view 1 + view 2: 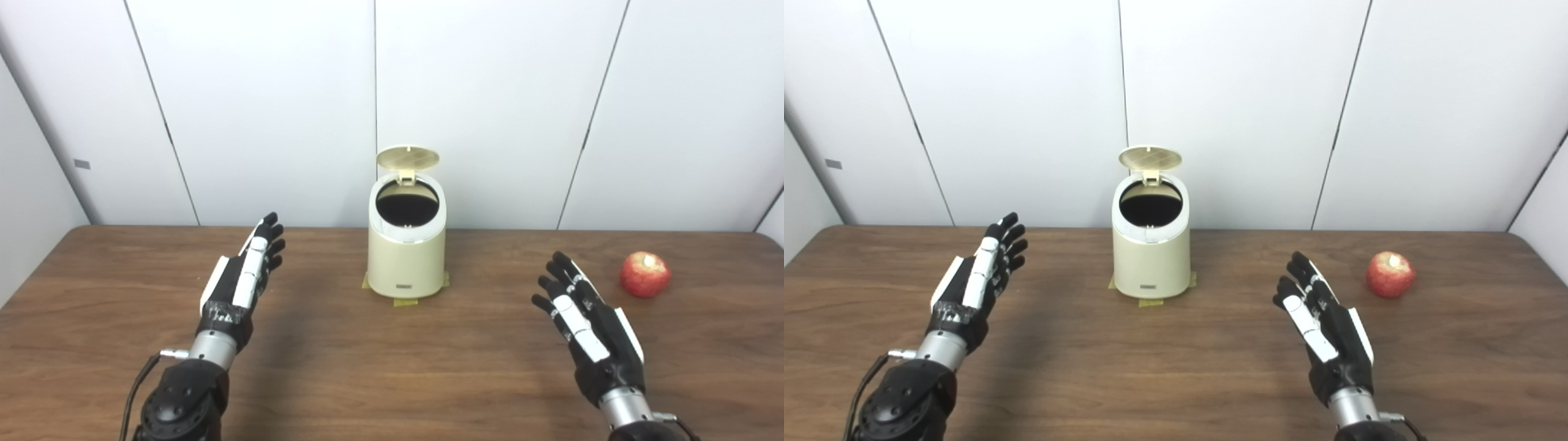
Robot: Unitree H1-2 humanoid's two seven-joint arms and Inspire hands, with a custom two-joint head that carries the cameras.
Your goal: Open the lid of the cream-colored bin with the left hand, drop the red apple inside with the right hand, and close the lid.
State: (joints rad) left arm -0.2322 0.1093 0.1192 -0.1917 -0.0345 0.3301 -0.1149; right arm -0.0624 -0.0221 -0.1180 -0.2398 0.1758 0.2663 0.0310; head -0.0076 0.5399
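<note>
The cream-colored bin [406, 260] stands at the middle back of the wooden table, its round lid [408, 158] flipped up on the rear hinge so the dark inside shows. A red apple [645, 274] with a pale top lies on the table at the right. My left hand [244, 280] hovers open to the left of the bin, fingers stretched forward, touching nothing. My right hand [585, 324] is open too, palm turned inward, a short way to the left of and nearer than the apple. Neither hand holds anything.
The brown wooden table [392, 367] runs the full width of the view. Yellow tape tabs [405, 302] show under the bin's base. White wall panels [490, 92] rise close behind the table's far edge.
</note>
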